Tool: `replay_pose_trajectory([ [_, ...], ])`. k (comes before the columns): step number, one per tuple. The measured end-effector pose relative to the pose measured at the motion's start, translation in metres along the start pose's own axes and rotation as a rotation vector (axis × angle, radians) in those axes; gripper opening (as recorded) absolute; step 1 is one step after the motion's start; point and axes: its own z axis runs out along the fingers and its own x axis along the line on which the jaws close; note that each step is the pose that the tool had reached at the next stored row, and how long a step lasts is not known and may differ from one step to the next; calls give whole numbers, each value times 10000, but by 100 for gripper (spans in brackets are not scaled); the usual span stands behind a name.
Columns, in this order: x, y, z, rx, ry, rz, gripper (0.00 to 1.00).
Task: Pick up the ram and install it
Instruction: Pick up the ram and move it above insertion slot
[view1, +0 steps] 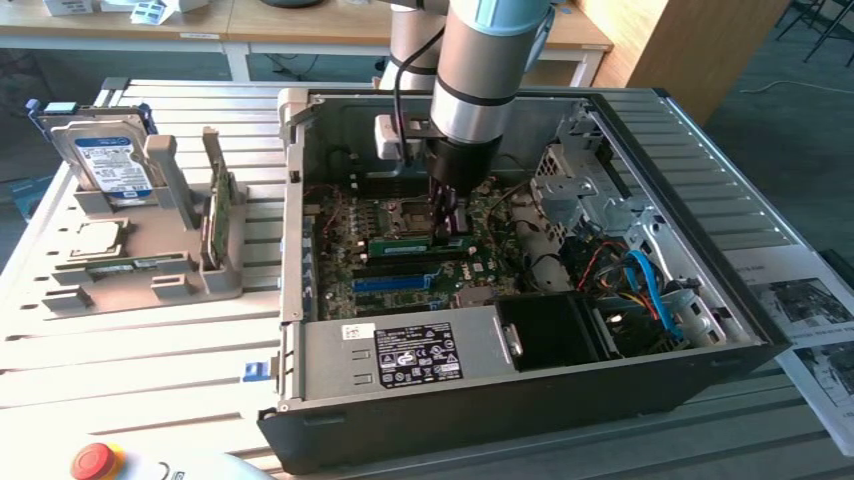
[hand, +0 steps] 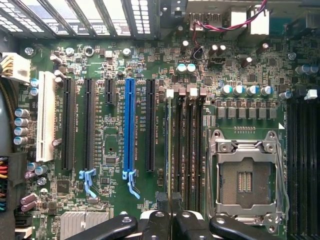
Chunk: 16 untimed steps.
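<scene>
A robotics lab or workshop: an opened computer case (view1: 534, 400) sits on a slatted metal desk (view1: 134, 350), a red emergency-stop button (view1: 96, 460) (at its front edge), wooden desks (view1: 320, 25) behind.

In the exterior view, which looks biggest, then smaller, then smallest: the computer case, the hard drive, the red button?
1. computer case
2. hard drive
3. red button; it seems nearer the camera, yet looks smallest.

What I count here
One gripper (view1: 449, 230) of mine, one ram (view1: 420, 243) in it, one computer case (view1: 534, 400), one hard drive (view1: 110, 160), one CPU chip (view1: 91, 238), one blue slot (hand: 130, 125), one white slot (hand: 46, 115), one CPU socket (hand: 247, 180).
</scene>
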Motion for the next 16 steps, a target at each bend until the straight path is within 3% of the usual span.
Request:
replay_pose_trajectory([
  [11,0,0,0,0,-2,75,12],
  [16,-3,0,0,32,-2,74,12],
])
